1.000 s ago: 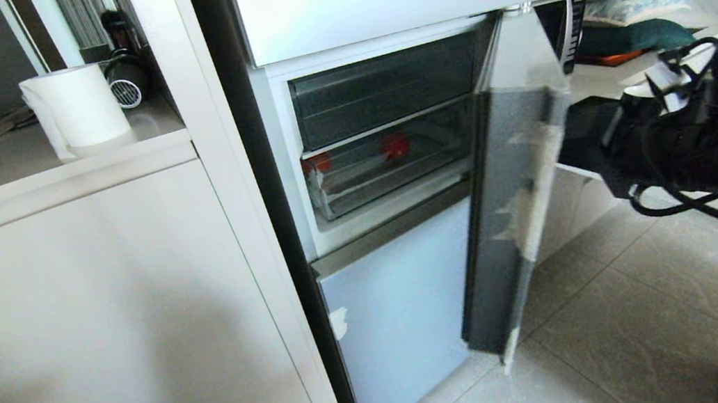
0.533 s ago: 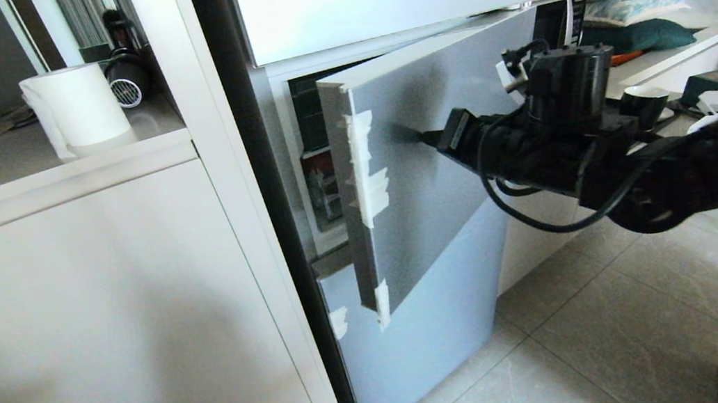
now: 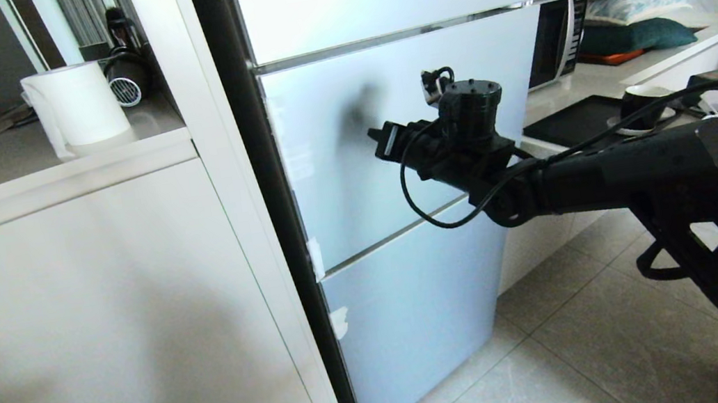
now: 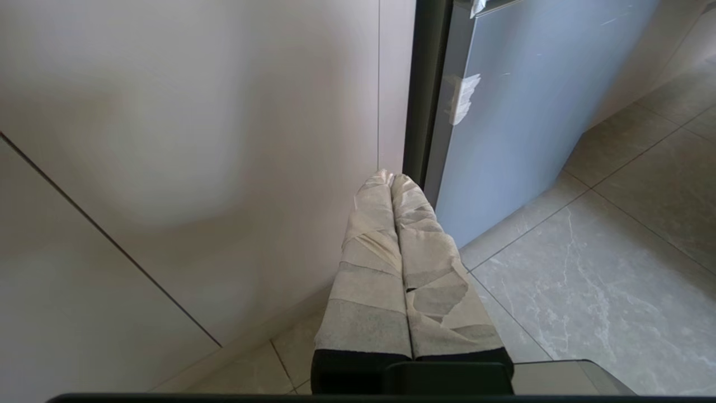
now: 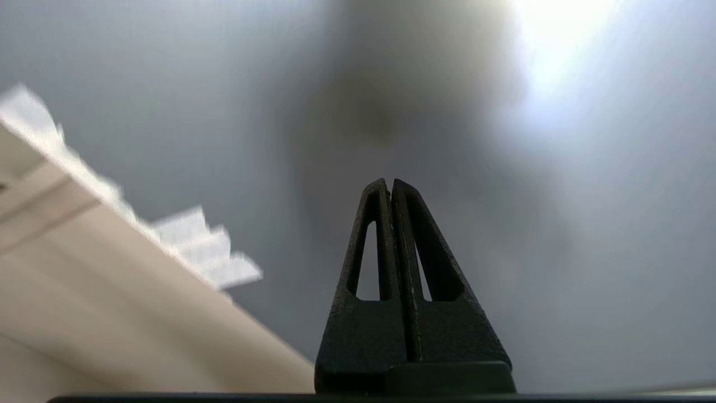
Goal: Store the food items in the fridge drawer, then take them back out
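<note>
— Which step is this?
— The middle fridge door (image 3: 352, 153) looks shut, the right gripper (image 3: 386, 143) at its face, fingers pressed together. Food and drawer are out of sight.
— The left gripper (image 4: 391, 182)?
— Low by the cabinet (image 4: 184, 145), fingers together.
— Next?
— Probably pulling the right gripper away from that door.

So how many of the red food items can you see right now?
0. The middle fridge door is shut, the right gripper at its face with fingers together. Any food items inside would be hidden behind it.
</note>
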Robot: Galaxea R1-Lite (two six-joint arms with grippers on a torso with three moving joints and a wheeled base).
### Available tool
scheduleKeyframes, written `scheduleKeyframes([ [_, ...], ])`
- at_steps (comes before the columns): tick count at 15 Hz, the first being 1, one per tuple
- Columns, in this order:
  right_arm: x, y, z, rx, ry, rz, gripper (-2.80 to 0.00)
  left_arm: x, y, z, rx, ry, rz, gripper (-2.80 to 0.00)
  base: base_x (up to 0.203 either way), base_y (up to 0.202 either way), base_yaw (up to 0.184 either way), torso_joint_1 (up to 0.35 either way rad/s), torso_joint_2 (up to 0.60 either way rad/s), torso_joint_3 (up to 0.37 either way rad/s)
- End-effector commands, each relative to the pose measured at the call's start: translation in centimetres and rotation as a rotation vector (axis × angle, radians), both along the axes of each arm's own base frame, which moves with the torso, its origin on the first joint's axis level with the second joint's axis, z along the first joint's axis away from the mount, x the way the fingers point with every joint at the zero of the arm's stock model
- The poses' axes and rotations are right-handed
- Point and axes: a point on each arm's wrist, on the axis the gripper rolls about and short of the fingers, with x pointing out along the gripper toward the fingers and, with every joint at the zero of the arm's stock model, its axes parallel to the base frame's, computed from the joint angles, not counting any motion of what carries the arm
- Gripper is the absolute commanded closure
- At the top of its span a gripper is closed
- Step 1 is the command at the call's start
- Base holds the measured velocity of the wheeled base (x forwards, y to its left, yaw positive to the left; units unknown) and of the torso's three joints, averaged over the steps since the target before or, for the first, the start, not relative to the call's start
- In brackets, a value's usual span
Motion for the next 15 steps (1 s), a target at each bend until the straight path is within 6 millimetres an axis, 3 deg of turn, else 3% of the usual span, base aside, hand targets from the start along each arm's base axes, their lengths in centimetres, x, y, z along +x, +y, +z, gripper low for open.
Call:
scheduleKeyframes([
  [1,-1.4,-0.4,0.4,-0.011,0.029,-0.013,0.0,0.0,0.0,0.0,0.0,0.003,0.0,0.0,0.0,0.0,0.0,0.0,0.0,0.0],
  [3,-4.8,-1.6,1.7,-0.031,0.053,-0.015,0.0,0.0,0.0,0.0,0.0,0.003,0.0,0.0,0.0,0.0,0.0,0.0,0.0,0.0],
  [4,-7.7,-2.7,3.3,-0.036,0.035,-0.007,0.0,0.0,0.0,0.0,0.0,0.003,0.001,0.0,0.0,0.0,0.0,0.0,0.0,0.0],
  [6,-14.7,-5.7,6.0,-0.073,-0.023,0.003,0.0,0.0,0.0,0.0,0.0,0.003,0.001,0.0,0.0,0.0,0.0,0.0,0.0,0.0],
  [8,-21.9,-9.9,6.4,-0.148,-0.081,-0.061,0.0,0.0,0.0,0.0,0.0,0.003,0.0,0.0,0.0,0.0,0.0,0.0,0.0,0.0],
  [12,-32.7,-19.9,1.9,-0.353,-0.136,-0.371,0.0,0.0,0.0,0.0,0.0,0.003,0.0,0.0,0.0,0.0,0.0,0.0,0.0,0.0],
  [15,-39.3,-24.1,-3.4,-0.498,-0.133,-0.528,0.0,0.0,0.0,0.0,0.0,0.003,0.001,0.0,0.0,0.0,0.0,0.0,0.0,0.0],
])
